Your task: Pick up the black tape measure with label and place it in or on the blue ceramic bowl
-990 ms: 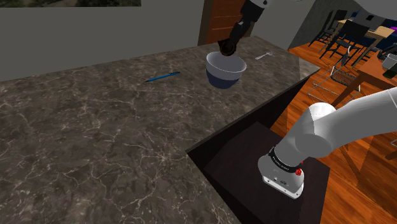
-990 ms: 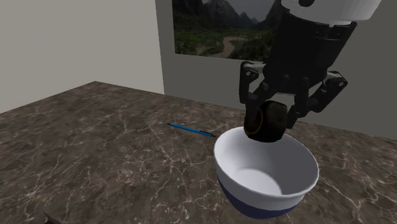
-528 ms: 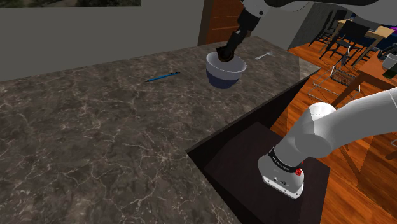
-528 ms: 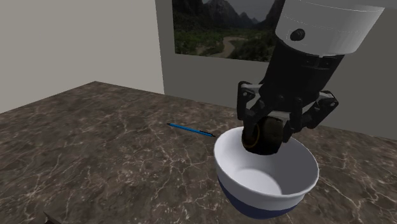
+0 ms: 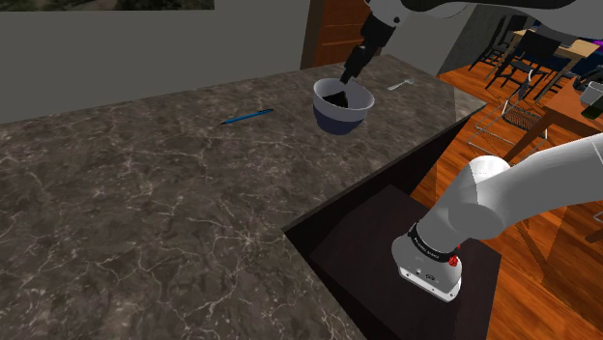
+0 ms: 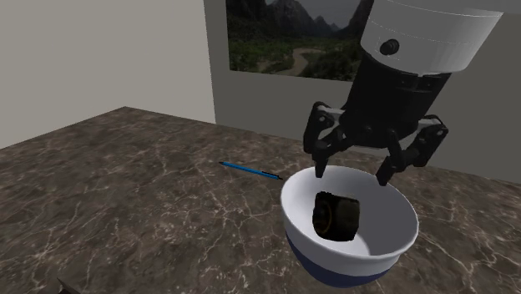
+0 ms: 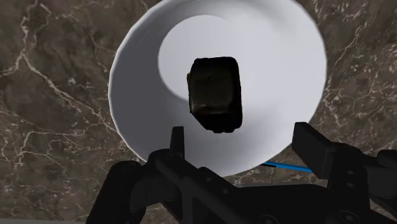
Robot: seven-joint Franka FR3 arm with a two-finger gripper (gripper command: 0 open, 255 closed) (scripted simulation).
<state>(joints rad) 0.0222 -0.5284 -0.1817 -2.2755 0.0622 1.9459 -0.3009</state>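
Since the black tape measure (image 5: 335, 97) lies inside the bowl (image 5: 340, 121) in the shoulder view, the placing looks done. The gripper (image 5: 345, 77) hangs just above the bowl's rim, with the tape measure directly beneath its tip. A blue pen (image 5: 247, 116) lies on the dark stone counter (image 5: 145, 212), well off to the side of the gripper and the bowl.

In the second exterior view, the gripper (image 6: 351, 175) is spread wide, its fingers (image 6: 320, 167) standing apart over the bowl (image 6: 334, 266) and gripping nothing. The tape measure (image 6: 336, 215) rests below the fingertips against the white inner wall, clear of both fingers. The bowl is white inside with a dark blue base. The pen (image 6: 249, 170) lies on the counter beside the bowl, away from the gripper.

Looking along the gripper (image 7: 244, 141) in the wrist view, the two black fingers stand far apart, and the tape measure (image 7: 216, 94) lies beyond them, near the middle of the bowl (image 7: 130, 95), touching neither finger. No label can be made out on it. A short piece of the pen (image 7: 286, 167) shows between the bowl's edge and one finger.

By my judgement the pick and the drop are finished. Only lifting the empty gripper clear of the bowl remains, without knocking the rim.
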